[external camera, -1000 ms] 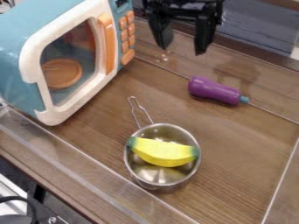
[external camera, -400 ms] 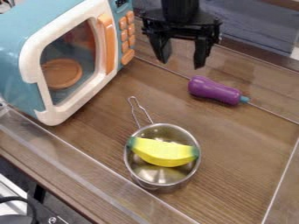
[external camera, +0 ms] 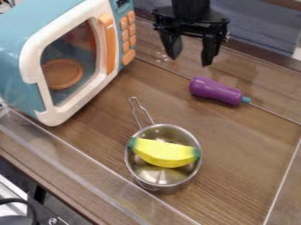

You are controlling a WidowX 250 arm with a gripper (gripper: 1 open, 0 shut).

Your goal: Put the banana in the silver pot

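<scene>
The yellow banana [external camera: 164,154] lies inside the silver pot [external camera: 134,167], which stands near the front of the wooden table with its wire handle [external camera: 140,112] pointing toward the back. My black gripper [external camera: 192,54] hangs far behind the pot, near the microwave's right corner. It points down, open, with nothing between its fingers. It is well apart from both banana and pot.
A teal and white toy microwave [external camera: 59,61] with an orange button panel fills the back left. A purple toy eggplant [external camera: 219,90] lies to the right, just in front of the gripper. A raised clear lip runs along the table's front edge [external camera: 70,171].
The gripper has shifted slightly right and a little lower in the picture, staying open. Banana, pot and eggplant have not moved.
</scene>
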